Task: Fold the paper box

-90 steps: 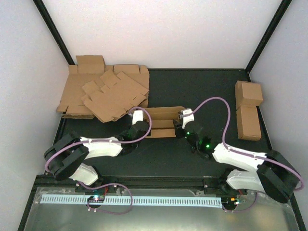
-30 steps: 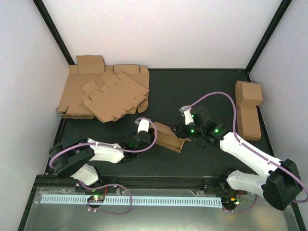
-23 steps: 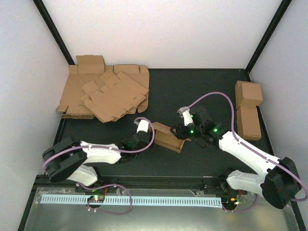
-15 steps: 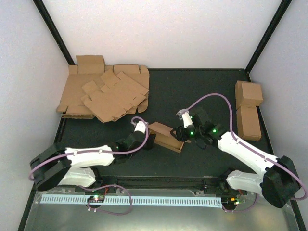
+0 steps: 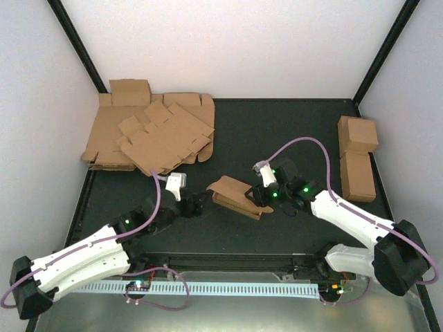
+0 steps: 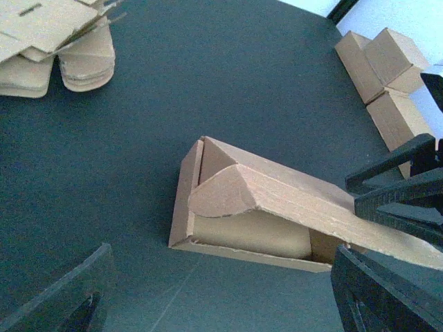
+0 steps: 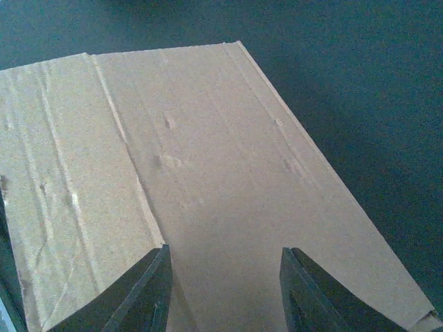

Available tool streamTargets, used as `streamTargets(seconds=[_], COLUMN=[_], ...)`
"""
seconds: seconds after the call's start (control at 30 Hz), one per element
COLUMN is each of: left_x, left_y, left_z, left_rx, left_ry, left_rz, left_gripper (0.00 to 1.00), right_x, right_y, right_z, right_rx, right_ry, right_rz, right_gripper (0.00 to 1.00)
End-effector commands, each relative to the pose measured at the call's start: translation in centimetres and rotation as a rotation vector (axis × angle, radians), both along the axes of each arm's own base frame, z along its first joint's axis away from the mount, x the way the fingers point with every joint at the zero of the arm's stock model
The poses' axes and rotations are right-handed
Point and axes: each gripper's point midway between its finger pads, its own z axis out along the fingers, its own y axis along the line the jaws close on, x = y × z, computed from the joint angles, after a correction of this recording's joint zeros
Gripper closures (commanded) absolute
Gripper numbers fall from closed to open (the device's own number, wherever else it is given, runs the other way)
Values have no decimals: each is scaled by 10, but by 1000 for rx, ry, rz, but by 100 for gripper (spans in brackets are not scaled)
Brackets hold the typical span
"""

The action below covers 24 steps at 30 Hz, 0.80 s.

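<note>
Table: black [image 5: 291, 131], white-walled; flat blanks [image 5: 149, 135] far left, finished cartons [image 5: 358, 155] far right.
Paper box [image 5: 235, 196]: mid-table between both arms, lid flap [image 6: 291, 200] slanting, half shut.
Left fingers [image 6: 62, 297]: just released, drawn back; wide apart, empty.
Right fingers [image 7: 138, 290]: part-open over the lid flap (grip cannot be told).
Meaning: closing likely falls to the right arm.

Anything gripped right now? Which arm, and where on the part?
The right gripper appears to pinch the paper box by the end of its raised lid flap. The left gripper is open, off the box, holding nothing.
</note>
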Motion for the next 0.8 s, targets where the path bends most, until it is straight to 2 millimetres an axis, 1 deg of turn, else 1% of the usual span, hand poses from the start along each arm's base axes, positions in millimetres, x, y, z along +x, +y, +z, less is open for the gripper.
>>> streamTargets(seconds=[0.0, 0.03, 0.1, 0.2, 0.3, 0.37, 0.43, 0.53, 0.57, 0.6, 0.63, 0.7, 0.77], left_x=[1, 5, 16, 30, 44, 50, 52, 61, 67, 72, 76, 78, 78], left_y=[-3, -6, -8, -9, -12, -19, -25, -25, -23, -22, -23, -29, -36], left_z=[6, 6, 4, 14, 18, 16, 8, -1, -3, -10, -12, -19, -25], left_rx=[-15, -33, -68, -85, -88, -109, -129, -147, -151, -152, -158, -169, -203], left_ry=[79, 93, 113, 83, 102, 149, 214, 252, 256, 272, 282, 340, 391], left_rz=[-79, -96, -116, -138, -168, -211, -257, -258, -245, -236, -244, -282, -306], left_gripper=[14, 16, 16, 12, 12, 13, 15, 19, 21, 25, 32, 45, 47], right_x=[-2, -2, 0, 0, 1, 2, 3, 5, 5, 5, 6, 6, 7], right_y=[2, 1, 0, -1, -4, -6, -6, -7, -6, -5, -5, -5, -5], right_z=[-8, -9, -8, -9, -12, -12, -9, -5, -5, -5, -4, -3, -2], right_rx=[0, -3, -6, -16, -34, -37, -37, -35, -35, -34, -34, -36, -38], right_ry=[5, 4, -5, -7, -4, -8, -17, -27, -25, -24, -25, -24, -24], right_rz=[20, 17, 10, 6, -4, -13, -19, -23, -23, -21, -20, -21, -21], right_gripper=[54, 54, 54, 54, 54, 54, 53, 53, 53, 53, 53, 53, 53])
